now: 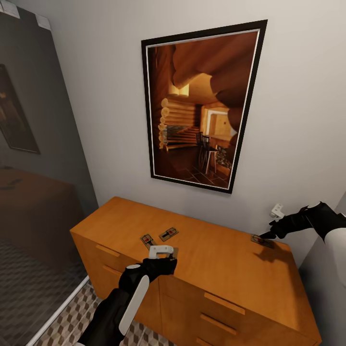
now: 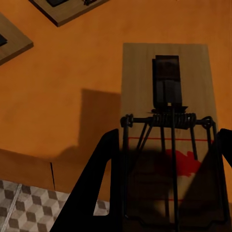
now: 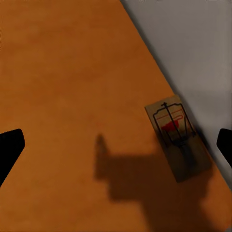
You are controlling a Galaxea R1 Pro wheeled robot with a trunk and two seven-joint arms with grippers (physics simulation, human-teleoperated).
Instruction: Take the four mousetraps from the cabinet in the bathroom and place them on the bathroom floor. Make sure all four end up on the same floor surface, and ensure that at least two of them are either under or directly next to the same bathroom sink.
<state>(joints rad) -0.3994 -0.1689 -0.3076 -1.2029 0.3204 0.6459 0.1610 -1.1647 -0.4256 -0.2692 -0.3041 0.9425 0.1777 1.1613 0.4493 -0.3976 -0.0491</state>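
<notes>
A: Head view. The low orange-brown wooden cabinet carries flat wooden mousetraps on its top: two near the middle, one at the far right corner by the wall. None lies on the cube-patterned tiled bathroom floor. Judgement: task barely begun.

B: Left gripper?

A: At the front edge, low over the top. Its state is unreadable here.

B: Left wrist view?

A: A third wooden mousetrap lies flat between the black fingers, which bracket its long sides. Contact is not clear, so I cannot tell whether they are clenched. Two more boards sit toward the back.

B: Right wrist view?

A: The corner mousetrap lies along the wall edge, untouched. The right gripper's fingertips stand spread well apart above it, released and empty.

B: Remaining?

A: All four placements, two by one sink.
</notes>
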